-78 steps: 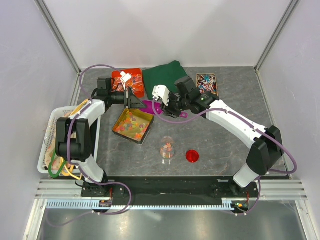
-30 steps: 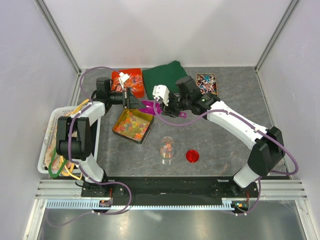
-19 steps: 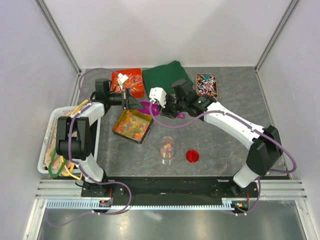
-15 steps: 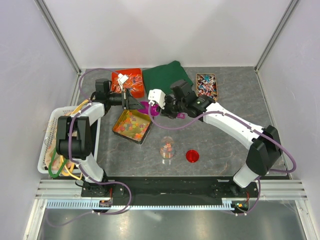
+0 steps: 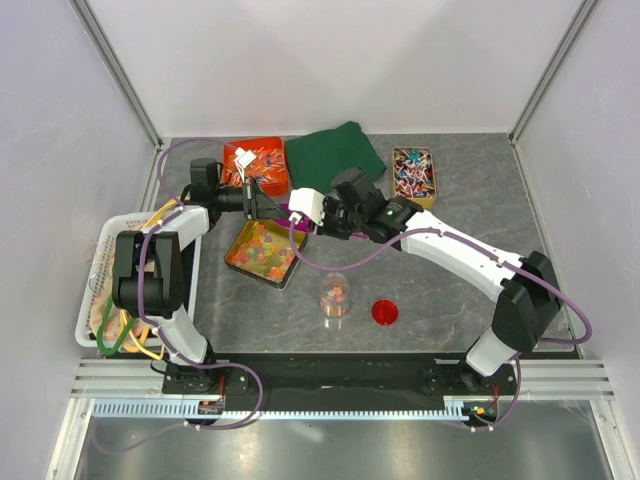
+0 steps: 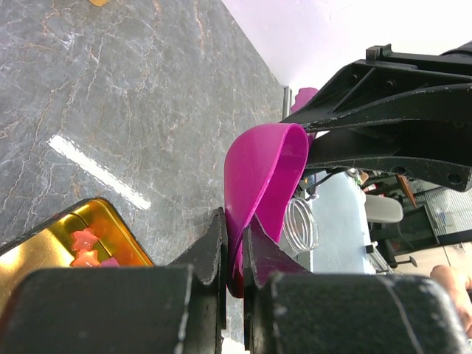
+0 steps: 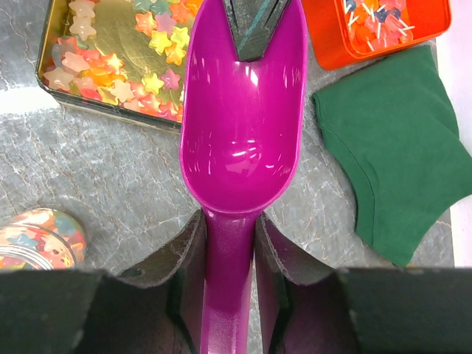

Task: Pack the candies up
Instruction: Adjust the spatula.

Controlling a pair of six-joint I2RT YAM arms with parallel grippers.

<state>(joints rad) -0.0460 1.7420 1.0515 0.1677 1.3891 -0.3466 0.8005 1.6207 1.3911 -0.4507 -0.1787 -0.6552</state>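
**Both arms grip one magenta scoop beside the tin of candies**

The left gripper (image 6: 234,228) has its jaws closed tight on the front lip of the scoop (image 7: 240,125). The right gripper (image 7: 229,225) has its jaws partly open and pressed against both sides of the scoop's handle. The scoop hangs over the grey tabletop (image 5: 450,290), just off the far right edge of the gold tin (image 7: 110,26). Most of the candies (image 7: 118,44), star-shaped and in mixed colours, lie loose in that tin. A few more sit in the clear jar (image 5: 335,295) nearer the arms' bases, with a red lid (image 5: 385,312) just right of it.
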